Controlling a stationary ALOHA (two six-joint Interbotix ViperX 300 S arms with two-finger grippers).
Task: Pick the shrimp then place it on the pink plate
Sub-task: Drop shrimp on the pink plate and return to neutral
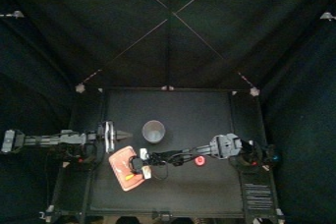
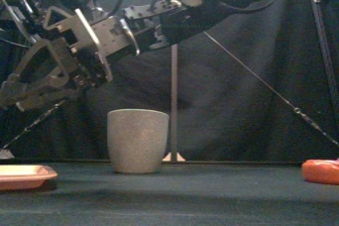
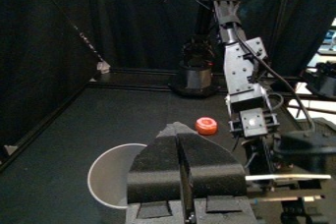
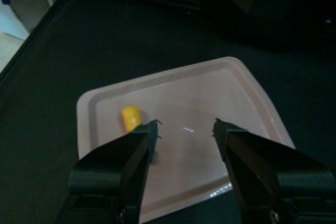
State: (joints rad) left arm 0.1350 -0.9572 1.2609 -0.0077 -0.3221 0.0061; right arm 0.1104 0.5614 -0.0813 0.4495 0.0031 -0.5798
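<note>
The pink plate [image 4: 197, 149] is a flat tray lying at the table's front left [image 1: 125, 169], and shows low at the left in the front view [image 2: 24, 175]. A small yellow-orange shrimp [image 4: 132, 118] lies on it near one corner. My right gripper [image 4: 186, 128] reaches past the middle from the right and hangs open just above the tray [image 1: 141, 166], with nothing between its jaws. My left gripper [image 3: 182, 138] rests shut and empty at the table's left [image 1: 112, 134].
A tall grey cup [image 1: 153, 130] stands mid-table behind the tray, close in front of the left gripper [image 3: 116, 174]. A small red toy [image 1: 199, 160] lies to the right of the tray, under the right arm [image 2: 322, 170].
</note>
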